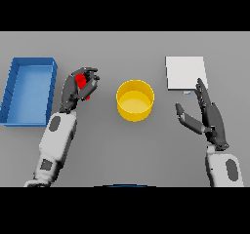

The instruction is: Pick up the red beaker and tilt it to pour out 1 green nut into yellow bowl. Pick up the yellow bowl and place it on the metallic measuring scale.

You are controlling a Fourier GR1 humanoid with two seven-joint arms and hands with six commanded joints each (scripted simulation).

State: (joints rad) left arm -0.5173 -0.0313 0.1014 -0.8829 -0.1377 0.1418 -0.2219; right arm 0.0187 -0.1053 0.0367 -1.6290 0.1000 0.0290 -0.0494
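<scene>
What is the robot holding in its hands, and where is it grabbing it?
The left hand is curled round the sides of the red beaker. The right hand is open and holds nothing.

The bowl stands on the worktop at the centre of the frame. The tray lies at the left edge of the frame, well apart from the bowl. The scale lies in the upper right of the frame, to the right of the bowl and slightly above it. The left hand sits between the tray and the bowl, with the beaker inside it. The right hand sits right of the bowl, just below the scale, its fingertips at the lower edge of the scale.
</scene>
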